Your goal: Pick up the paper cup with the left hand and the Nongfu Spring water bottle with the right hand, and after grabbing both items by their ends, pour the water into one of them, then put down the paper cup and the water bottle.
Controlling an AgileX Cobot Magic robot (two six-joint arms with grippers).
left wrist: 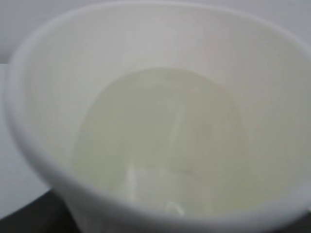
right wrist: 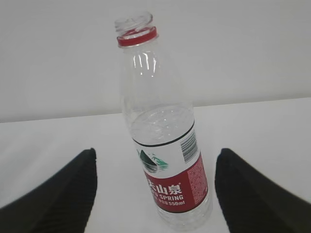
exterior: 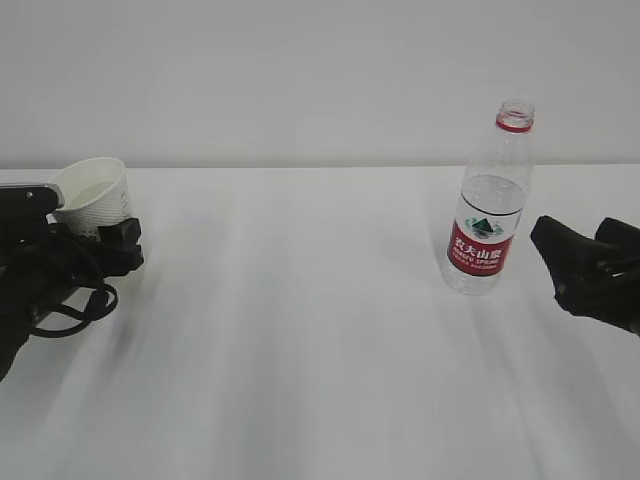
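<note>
Small white tapered paper cup (exterior: 93, 193) with embossed dots sits at the far left of the white table (exterior: 300, 330), tilted, mouth facing up and toward the exterior camera. Left hand (exterior: 112, 245), the black one with looped cables, is wrapped around the cup's lower part; black fingers (exterior: 122, 232) show against the cup wall low on its right side, so it's holding the cup with a fairly wide spread. Left wrist view is filled by the cup interior (left wrist: 160, 111): pale clear water (left wrist: 160, 145) pooled in the bottom, rim blurred, a dark bit of the hand in the lower left corner

Tall clear ribbed plastic bottle (exterior: 491, 205) with red neck ring and red label with white characters stands upright on the table, right of centre. No cap on it, the mouth is open. Water in the bottle reaches roughly to just above the label.

Right hand (exterior: 580, 265), black, is at the right edge, just beside the bottle and apart from it. Right wrist view: two black fingers (right wrist: 63, 194) spread wide, bottle (right wrist: 163, 145) centred between them in the frame but farther out, nothing gripped
</note>
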